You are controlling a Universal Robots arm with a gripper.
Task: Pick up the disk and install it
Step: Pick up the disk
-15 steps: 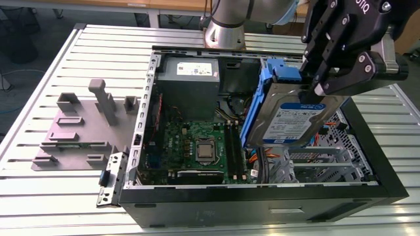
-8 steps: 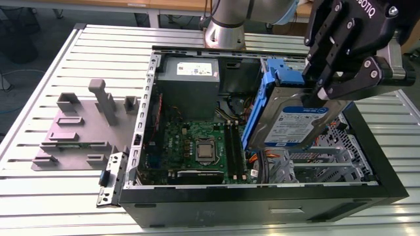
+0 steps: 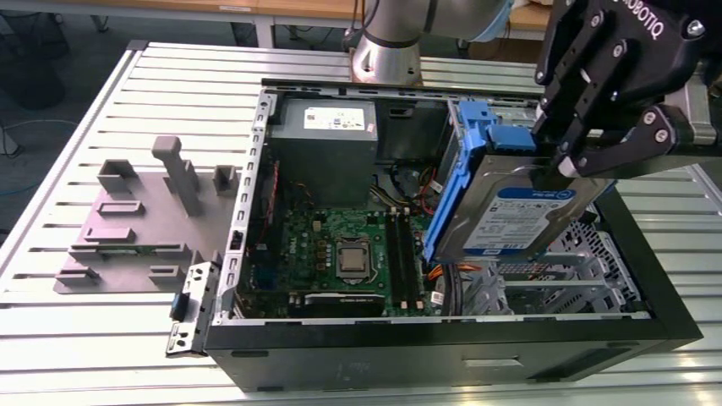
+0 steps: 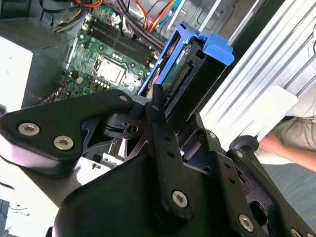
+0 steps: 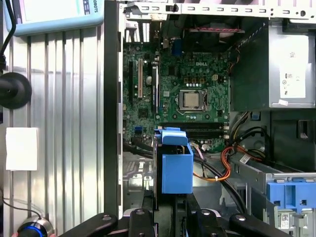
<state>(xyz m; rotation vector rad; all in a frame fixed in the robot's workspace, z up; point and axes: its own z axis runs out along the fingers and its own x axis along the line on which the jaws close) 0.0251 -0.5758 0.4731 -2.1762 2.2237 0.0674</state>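
Observation:
The disk, a silver hard drive with a white-and-blue label in a blue plastic bracket, hangs tilted on edge above the right side of the open computer case. My gripper is shut on its upper end from the exterior view's right. In the second wrist view the black fingers clamp the disk by its connector end, beside the motherboard. In the first wrist view the disk's blue bracket sticks out from the gripper, above the case's metal drive cage.
The case holds a green motherboard, a grey power supply box, orange and black cables and another blue bracket. A grey plastic stand sits on the slatted table at the exterior view's left. A person's arm is beside the table.

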